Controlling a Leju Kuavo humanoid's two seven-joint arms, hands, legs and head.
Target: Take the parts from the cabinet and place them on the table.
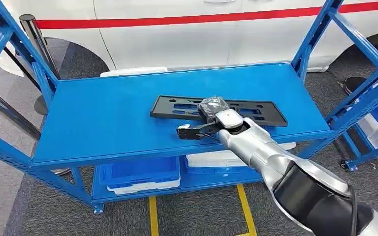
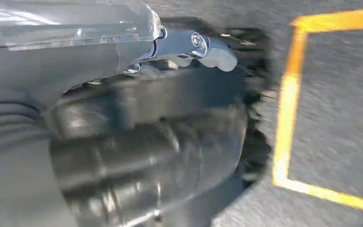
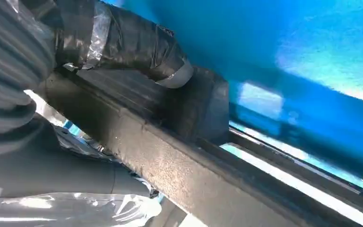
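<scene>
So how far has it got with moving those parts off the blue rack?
Nothing looks finished yet. The long black part is over the blue shelf, and no table is in sight. In hand: the right hand grips the part and is carrying it along. The trip to the table is left.

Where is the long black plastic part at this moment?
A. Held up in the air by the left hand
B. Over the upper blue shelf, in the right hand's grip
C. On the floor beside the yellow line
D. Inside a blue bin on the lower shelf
B. The head view shows the long black part over the upper blue shelf, in the right hand's grip.
</scene>
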